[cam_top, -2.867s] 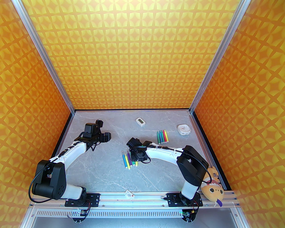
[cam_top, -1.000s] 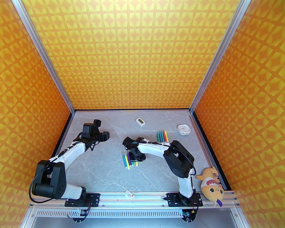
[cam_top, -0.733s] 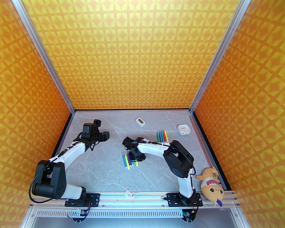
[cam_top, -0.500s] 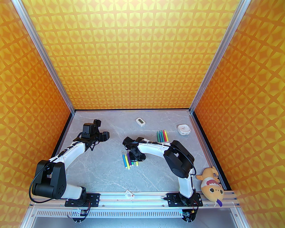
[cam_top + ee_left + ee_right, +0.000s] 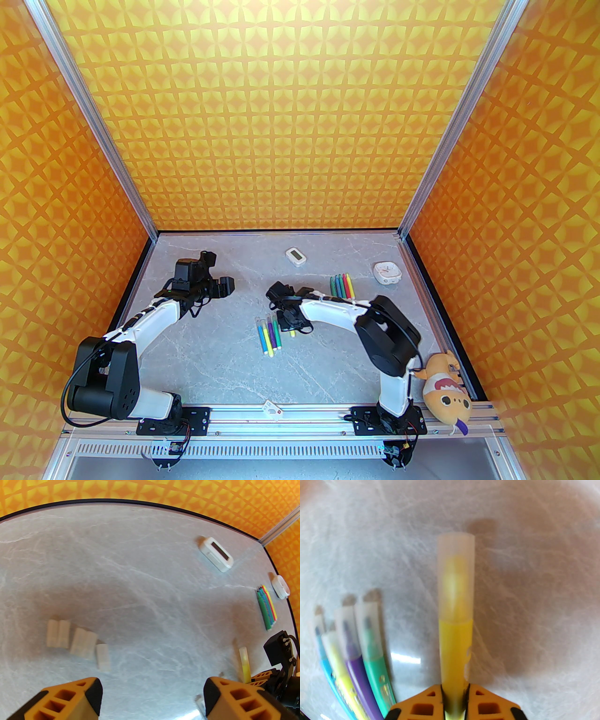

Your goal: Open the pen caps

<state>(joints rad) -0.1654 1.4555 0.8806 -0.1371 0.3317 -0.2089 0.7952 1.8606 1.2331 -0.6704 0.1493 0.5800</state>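
Note:
In the right wrist view my right gripper [image 5: 454, 692] is shut on a yellow pen [image 5: 455, 651] whose whitish pen cap [image 5: 455, 573] points away from the fingers, clear of the table. Several capped pens [image 5: 354, 644] lie in a row to its left. From above, that row of pens [image 5: 268, 335] sits mid-table just left of the right gripper [image 5: 286, 323]. My left gripper [image 5: 228, 286] hovers open at the left. Its fingers [image 5: 93, 691] stand wide apart above several loose pen caps [image 5: 79, 640]. The held pen [image 5: 245, 667] shows at the right edge there.
A second group of pens [image 5: 341, 287] without caps lies at the back right. Behind it are a white clock [image 5: 386, 272] and a small white display device [image 5: 295, 256]. A plush toy [image 5: 445, 389] rests by the right arm's base, and a small tag [image 5: 272, 408] lies at the front rail.
My right gripper has closed on the yellow pen, lifted it out of the row and shifted slightly right and back. The left arm has stayed put.

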